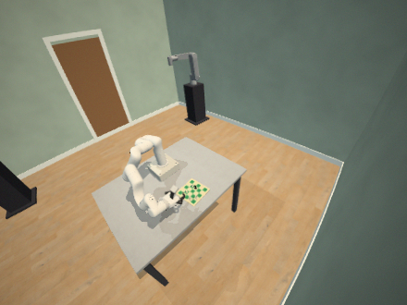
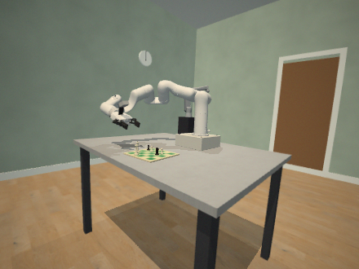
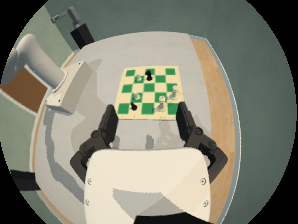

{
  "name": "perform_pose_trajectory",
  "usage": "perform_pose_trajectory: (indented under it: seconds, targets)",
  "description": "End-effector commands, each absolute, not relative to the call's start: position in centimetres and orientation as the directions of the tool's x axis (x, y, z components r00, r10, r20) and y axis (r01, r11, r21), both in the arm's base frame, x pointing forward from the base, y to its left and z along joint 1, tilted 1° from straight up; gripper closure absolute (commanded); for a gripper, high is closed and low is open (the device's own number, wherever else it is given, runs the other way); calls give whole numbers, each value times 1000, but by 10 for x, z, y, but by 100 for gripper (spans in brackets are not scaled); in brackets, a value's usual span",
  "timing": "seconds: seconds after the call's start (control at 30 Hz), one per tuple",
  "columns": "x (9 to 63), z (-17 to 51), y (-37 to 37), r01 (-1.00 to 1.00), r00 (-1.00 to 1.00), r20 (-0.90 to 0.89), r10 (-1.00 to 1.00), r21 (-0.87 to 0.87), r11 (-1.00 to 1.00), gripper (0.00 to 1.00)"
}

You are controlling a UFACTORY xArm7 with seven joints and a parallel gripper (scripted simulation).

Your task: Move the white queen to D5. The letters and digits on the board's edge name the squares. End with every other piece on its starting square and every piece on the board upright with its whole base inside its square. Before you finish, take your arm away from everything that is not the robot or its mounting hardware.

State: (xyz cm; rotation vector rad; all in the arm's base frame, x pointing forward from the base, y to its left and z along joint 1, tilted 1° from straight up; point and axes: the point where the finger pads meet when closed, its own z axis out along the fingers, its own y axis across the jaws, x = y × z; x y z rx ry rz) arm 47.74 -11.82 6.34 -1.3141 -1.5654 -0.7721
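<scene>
A small green-and-cream chessboard (image 3: 150,91) lies on the grey table; it also shows in the top view (image 1: 193,190) and the exterior view (image 2: 152,154). A few black and white pieces stand on it, too small to tell which is the white queen. A black piece (image 3: 148,75) stands near the far edge and another black piece (image 3: 135,106) near the near edge. White pieces (image 3: 162,100) stand to the right. My gripper (image 3: 146,110) (image 2: 126,122) is open and empty. It hovers above the table, short of the board's near edge.
The arm's white base plate (image 2: 197,141) stands on the table to the left of the board. A second arm on a black pedestal (image 1: 195,99) stands in the room's far corner. The table edge is close to the board's right side.
</scene>
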Motion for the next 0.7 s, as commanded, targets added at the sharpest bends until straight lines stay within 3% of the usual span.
perform_pose_trajectory:
  seconds: [0.0,0.07,0.1,0.27,0.3,0.5,0.67]
  targets:
    - [494,59,-79,958,6,779,627,-185,221,0]
    - [494,59,-79,958,6,779,627,-185,221,0]
    - [499,58,-67,953,-10,654,756,-223,205,0]
    - [503,58,-55,957,-32,513,858,-232,175,0]
    - [507,60,-45,963,-59,403,913,-217,158,0]
    - [516,73,-17,983,-130,133,983,-114,145,0]
    - [518,81,-3,986,-156,33,987,-51,157,0]
